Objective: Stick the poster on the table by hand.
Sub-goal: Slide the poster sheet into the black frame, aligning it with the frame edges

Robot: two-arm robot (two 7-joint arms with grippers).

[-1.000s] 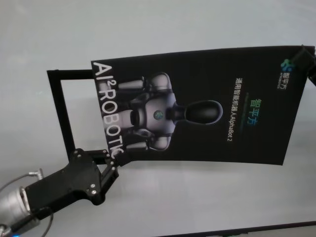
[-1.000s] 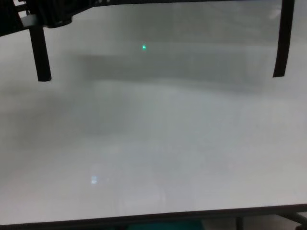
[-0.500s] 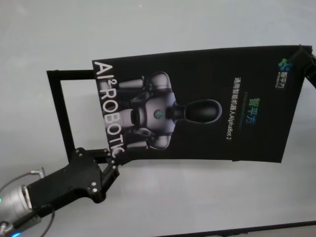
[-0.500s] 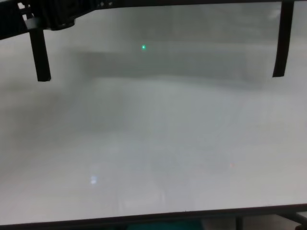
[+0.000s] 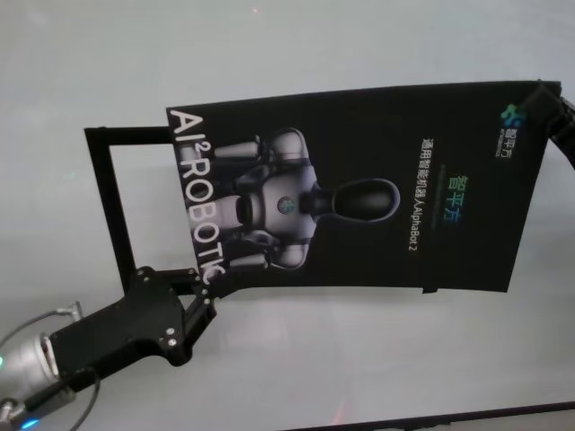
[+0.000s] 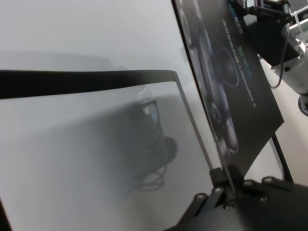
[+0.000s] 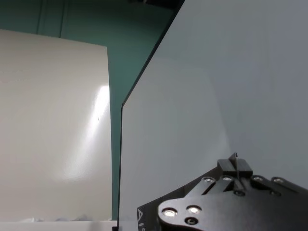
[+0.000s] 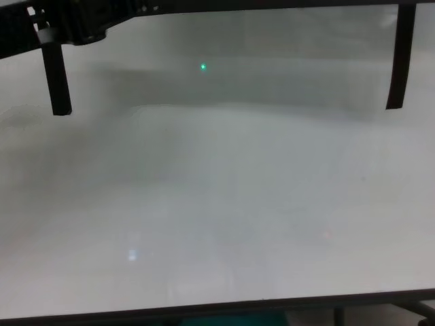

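Observation:
The black poster (image 5: 377, 197) with the grey-white robot picture hangs over the white table (image 5: 359, 377), stretched between both hands. My left gripper (image 5: 206, 293) is shut on its near left corner by the white lettering. My right gripper (image 5: 550, 106) is shut on its far right corner, partly cut off by the picture's edge. In the left wrist view the poster (image 6: 231, 86) runs at a slant from my left gripper (image 6: 226, 192) away to the right arm. In the right wrist view my right gripper (image 7: 234, 168) pinches the thin sheet edge over the table (image 7: 216, 72).
Narrow black strips (image 5: 110, 202) form an open frame left of the poster, over the table. In the chest view two strips (image 8: 56, 78) (image 8: 397, 58) hang down at the left and right. The table's dark front edge (image 5: 449, 418) runs along the bottom.
The poster's right part has shifted slightly to the left and away, and the sheet looks a little flatter. My left gripper has hardly moved.

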